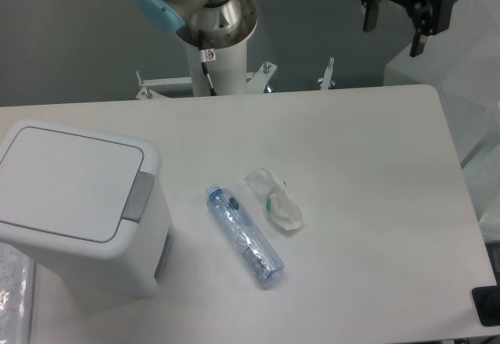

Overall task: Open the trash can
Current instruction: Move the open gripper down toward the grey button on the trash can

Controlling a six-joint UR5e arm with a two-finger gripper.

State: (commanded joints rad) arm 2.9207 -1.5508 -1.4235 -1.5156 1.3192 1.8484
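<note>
The camera view showed the trash can (78, 207) at the near left of the white surface (367, 188), lid flat and closed, its grey push-button tab (140, 197) on the edge facing the middle. The end effector (400, 16) hung released, holding nothing, above the far right corner, so a good press would likely need closed fingers lowered squarely onto that tab. A plastic bottle (244, 233) and crumpled wrapper (275, 200) lay mid-surface.

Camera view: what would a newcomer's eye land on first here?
The big white trash can at the table's left edge, lid shut, grey push-button tab on its right side. Mid-table, a clear plastic bottle lies on its side beside a crumpled wrapper. The gripper hangs open at top right, far from the can.
</note>
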